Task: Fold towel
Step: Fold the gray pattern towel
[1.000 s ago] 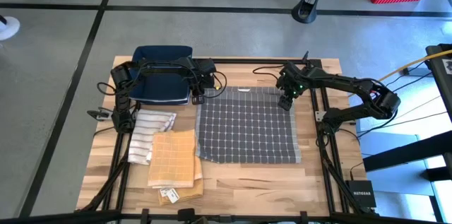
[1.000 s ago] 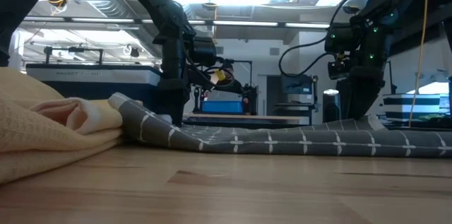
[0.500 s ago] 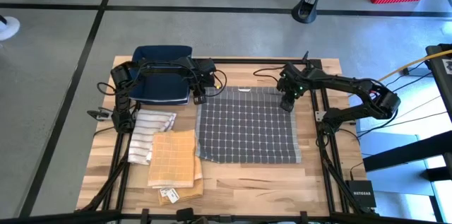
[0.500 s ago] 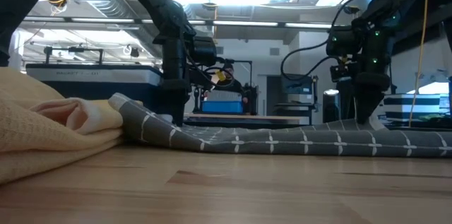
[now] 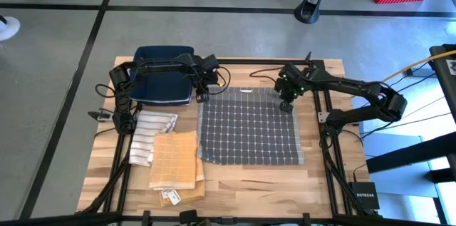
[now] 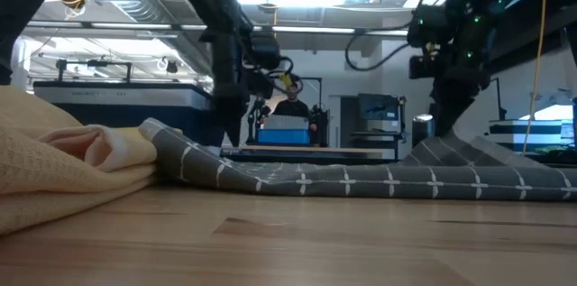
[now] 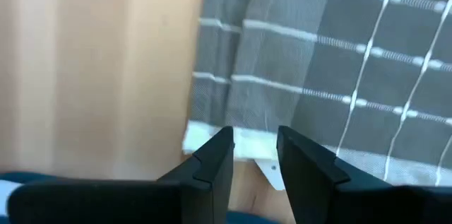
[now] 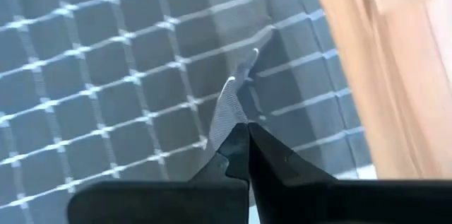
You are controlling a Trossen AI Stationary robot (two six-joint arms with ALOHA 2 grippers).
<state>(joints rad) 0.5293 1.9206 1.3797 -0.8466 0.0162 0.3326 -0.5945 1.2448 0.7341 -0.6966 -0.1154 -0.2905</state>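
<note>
Left to right: striped cloth (image 5: pixel 151 135) and tan cloth (image 5: pixel 175 159) lie at the tabletop's (image 5: pixel 249 183) left side, with a blue tray (image 5: pixel 162 83) at the far-left corner. The grey grid towel (image 5: pixel 248 126) lies spread flat mid-tabletop, its near-left edge touching the tan cloth. Left end effector (image 5: pixel 201 95) is over the towel's far-left corner; the wrist view shows its fingers (image 7: pixel 212 164) part open, above the white hem with no cloth between them, not clamped. Right end effector (image 5: pixel 286 103) is at the far-right corner, closed on a pinch of towel; in the low view that corner (image 6: pixel 442 149) rises off the wood. Step in hand: grasping both far corners for the first fold, right done, left not yet. Next move probably calls for the left to close on the hem, then both lift together and carry the far edge toward the near edge; the left has no cloth yet.
</note>
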